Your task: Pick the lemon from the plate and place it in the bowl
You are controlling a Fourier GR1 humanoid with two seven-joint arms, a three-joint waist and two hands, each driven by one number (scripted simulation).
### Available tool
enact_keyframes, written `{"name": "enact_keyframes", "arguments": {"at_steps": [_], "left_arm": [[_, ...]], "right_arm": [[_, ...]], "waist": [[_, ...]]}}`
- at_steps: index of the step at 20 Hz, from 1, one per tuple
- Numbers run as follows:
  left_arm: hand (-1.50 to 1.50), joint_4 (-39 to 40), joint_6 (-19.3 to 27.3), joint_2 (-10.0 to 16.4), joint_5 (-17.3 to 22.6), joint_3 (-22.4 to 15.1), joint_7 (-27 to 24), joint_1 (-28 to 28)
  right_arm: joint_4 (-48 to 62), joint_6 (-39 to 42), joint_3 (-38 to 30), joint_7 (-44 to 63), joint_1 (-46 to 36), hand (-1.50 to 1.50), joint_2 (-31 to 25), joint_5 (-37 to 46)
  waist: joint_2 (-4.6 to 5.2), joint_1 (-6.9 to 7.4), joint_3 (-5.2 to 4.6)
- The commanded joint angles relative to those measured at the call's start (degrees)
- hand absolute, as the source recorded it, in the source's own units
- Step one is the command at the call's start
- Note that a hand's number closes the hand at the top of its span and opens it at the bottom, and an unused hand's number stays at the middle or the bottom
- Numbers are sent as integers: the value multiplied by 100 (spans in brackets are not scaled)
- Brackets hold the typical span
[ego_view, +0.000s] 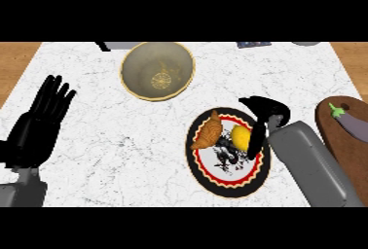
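A yellow lemon (240,137) lies on the round plate (215,182) with a red and black rim, right of the middle. A brown croissant (207,133) lies next to it on the plate's left side. My right hand (262,108) hovers at the plate's upper right edge. Its fingers (256,138) reach straight down along the lemon's right side and are not curled round it. The tan bowl (157,69) stands at the back centre, with a gold pattern on its bottom and nothing in it. My left hand (36,124) rests open at the far left, fingers up.
A wooden cutting board (334,127) with a purple eggplant (352,121) on it lies at the right edge. Small objects peek in along the counter's back edge. White marble counter lies between the plate and the bowl.
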Motion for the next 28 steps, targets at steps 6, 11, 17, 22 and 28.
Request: {"name": "enact_keyframes", "arguments": {"at_steps": [6, 11, 17, 22, 28], "left_arm": [[0, -224, -144, -160, -117, 191, 157, 124], [0, -301, -58, -312, -327, 108, 306, 3], [0, 56, -482, -40, -111, 572, 216, -111], [0, -294, -254, -445, -364, 186, 157, 175], [0, -222, -325, -308, -338, 403, 410, -99]], "right_arm": [[654, -28, -182, -483, -86, -150, 353, 707], [366, 21, -204, -651, 366, -150, 390, 879], [1397, -325, -282, -1055, 69, -150, 589, 1328], [1540, 74, 156, -1513, -369, 150, 519, 1690], [1567, -3, 156, -1872, -315, 150, 531, 2107]], "waist": [[5, 36, 1], [-1, 3, 0], [7, 25, 0], [5, 65, 1], [2, 23, 1]]}}
